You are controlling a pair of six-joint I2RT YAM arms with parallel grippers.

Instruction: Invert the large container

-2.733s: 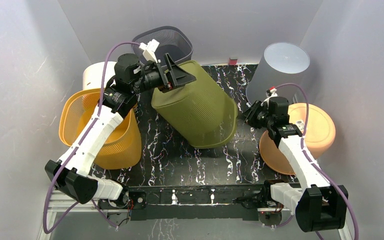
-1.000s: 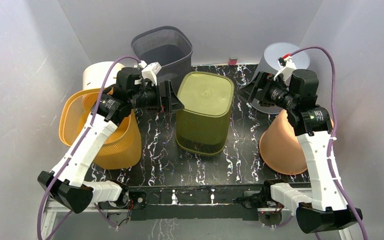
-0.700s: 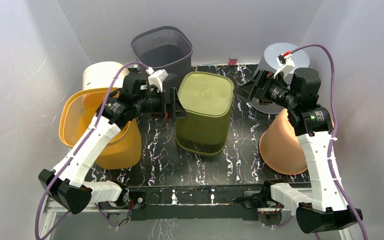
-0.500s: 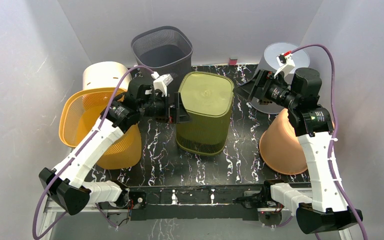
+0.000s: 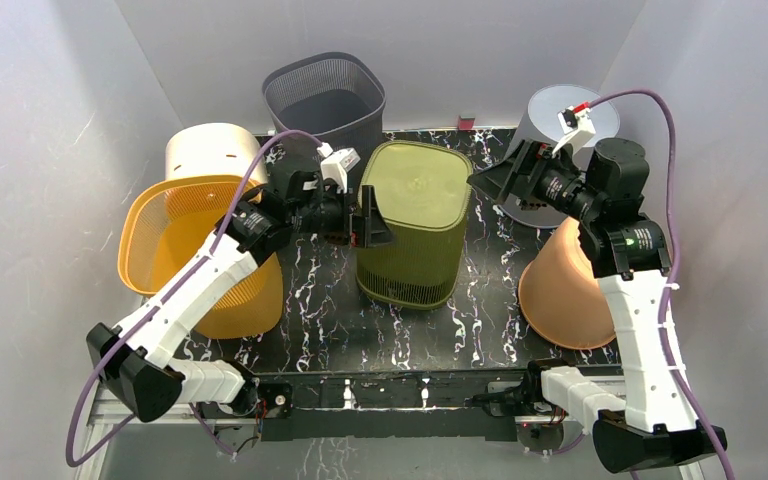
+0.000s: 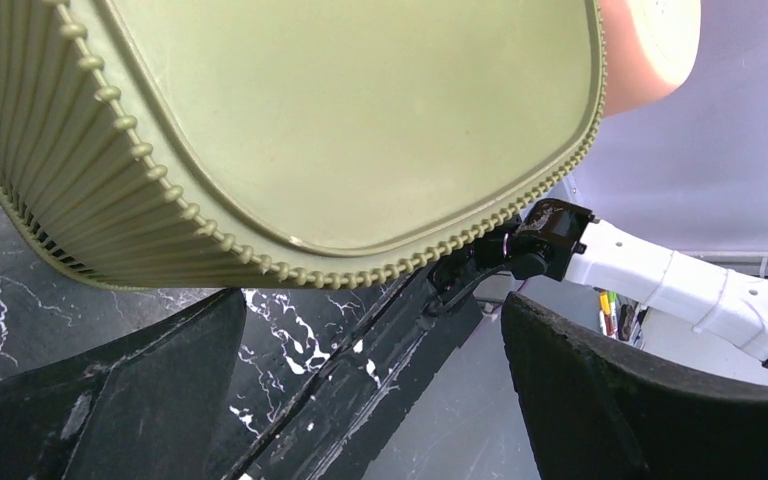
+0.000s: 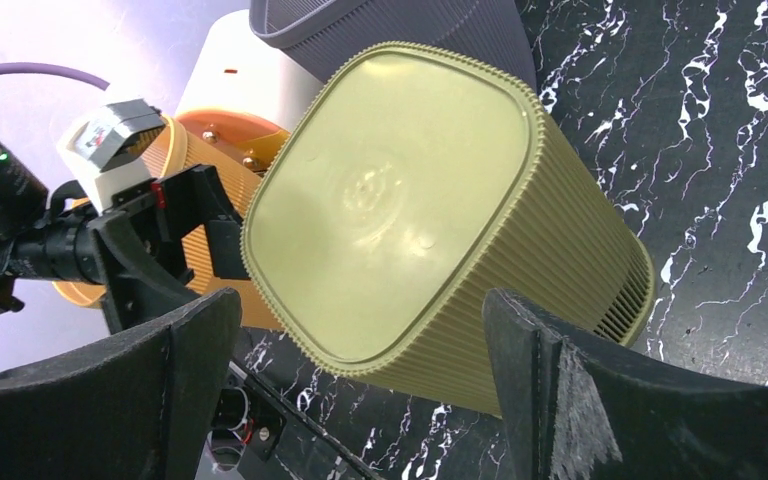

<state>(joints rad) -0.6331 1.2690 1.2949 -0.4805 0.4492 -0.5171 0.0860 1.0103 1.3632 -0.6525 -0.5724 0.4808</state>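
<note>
The large container [image 5: 415,215] is olive green and ribbed. It stands on the black marbled table [image 5: 310,290] with its closed base facing up. My left gripper [image 5: 372,222] is open at the container's upper left edge. In the left wrist view the container [image 6: 340,110] fills the area above the left gripper [image 6: 375,330], and nothing is between the fingers. My right gripper [image 5: 495,185] hangs open off the container's upper right corner, apart from it. The right wrist view shows the container [image 7: 400,200] beyond the wide-open right gripper [image 7: 360,320].
An open orange basket [image 5: 190,250] stands at the left, with a white container [image 5: 205,150] behind it. A dark mesh bin [image 5: 325,95] is at the back. A grey container [image 5: 565,120] and an upturned peach one [image 5: 570,290] stand at the right.
The container, tilted at my right gripper earlier, now stands base up. Over the last second my left gripper slid right against its upper left edge, and my right jaws widened slightly.
</note>
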